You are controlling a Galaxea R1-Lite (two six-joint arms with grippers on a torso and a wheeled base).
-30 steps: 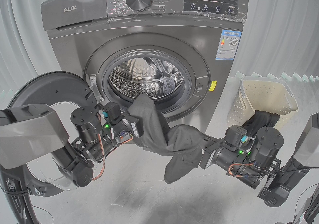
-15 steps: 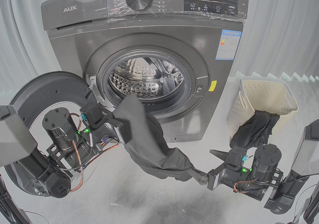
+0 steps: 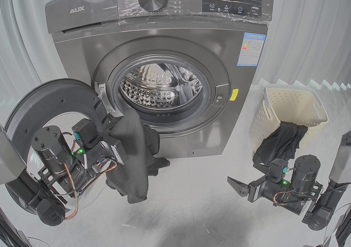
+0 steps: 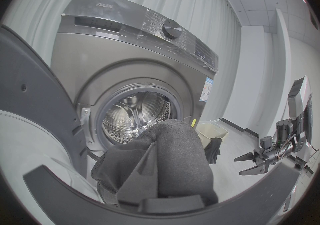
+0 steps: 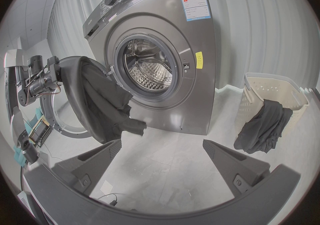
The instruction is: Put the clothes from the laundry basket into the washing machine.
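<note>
No clothing is seen inside the steel drum (image 3: pixel 161 90) of the washing machine (image 3: pixel 84 53), so the task is judged barely begun. One dark grey garment (image 3: pixel 133 156) is held by the left pincer (image 3: pixel 124 145), which is taken to be closed on a bunch of the cloth, though its fingers are mostly buried under the folds. The garment hangs limp below this pincer, with the open porthole just beyond and above it and the round door (image 3: pixel 55 97) swung wide beside it. The right pincer (image 3: pixel 242 175) is spread wide and grips nothing. A second dark garment (image 3: pixel 281 141) is draped over the rim of the laundry basket (image 3: pixel 314 112), just beyond it. Both cloths look soft, matt and heavy-folding. The drum is shiny and perforated, and the cream basket looks like rigid plastic pierced with small holes.
</note>
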